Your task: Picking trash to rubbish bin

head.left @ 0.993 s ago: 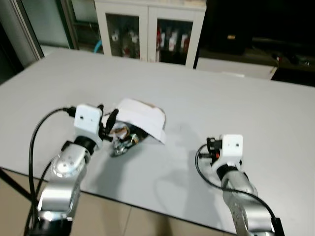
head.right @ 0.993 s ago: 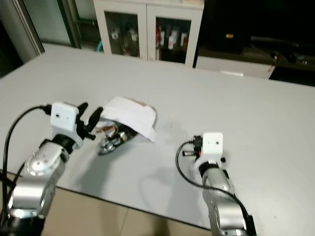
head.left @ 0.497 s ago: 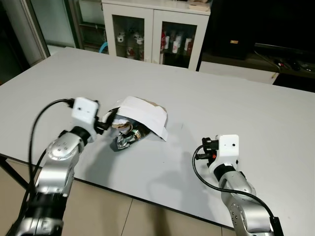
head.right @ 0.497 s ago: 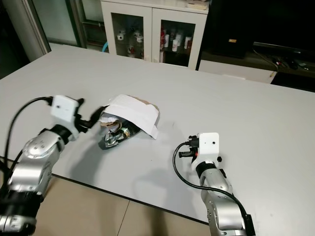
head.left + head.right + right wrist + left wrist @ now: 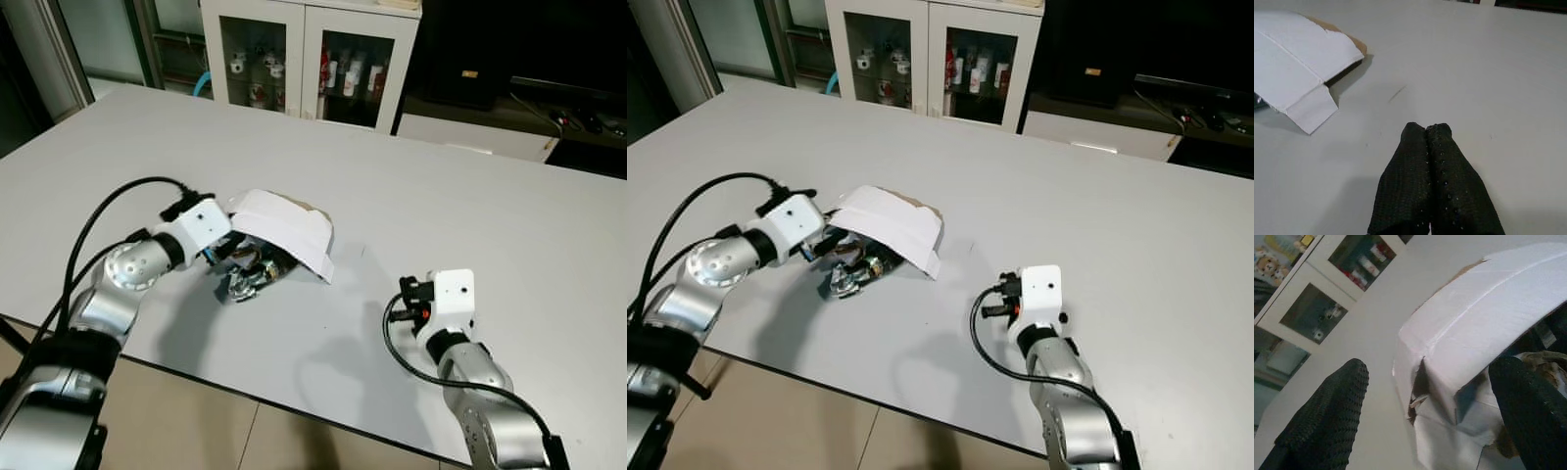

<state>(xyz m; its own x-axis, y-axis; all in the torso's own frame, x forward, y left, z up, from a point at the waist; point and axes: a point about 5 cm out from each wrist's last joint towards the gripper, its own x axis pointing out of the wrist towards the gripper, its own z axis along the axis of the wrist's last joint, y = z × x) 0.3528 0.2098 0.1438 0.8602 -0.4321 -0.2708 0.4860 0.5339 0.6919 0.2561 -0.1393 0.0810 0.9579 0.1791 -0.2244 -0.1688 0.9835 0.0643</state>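
A torn white cardboard box (image 5: 284, 223) lies tilted on the grey table (image 5: 509, 196), propped over a crumpled shiny wrapper (image 5: 247, 281). My left gripper (image 5: 1430, 382) is open at the box's left end. In the left wrist view one black finger (image 5: 1327, 416) is outside the box's torn edge (image 5: 1459, 347) and the other finger (image 5: 1528, 406) is under its flap, beside the crumpled trash. My right gripper (image 5: 1425, 129) is shut with nothing in it, low over bare table to the right of the box (image 5: 1300, 73).
A white cabinet with glass doors (image 5: 309, 59) stands beyond the table's far side. A dark low unit (image 5: 529, 69) stands at the back right. The table's front edge (image 5: 294, 397) runs just below both arms, with tiled floor beneath.
My left arm has stretched to the right, bringing its open gripper from beside the box up against the box's left end. The right arm has stayed put.
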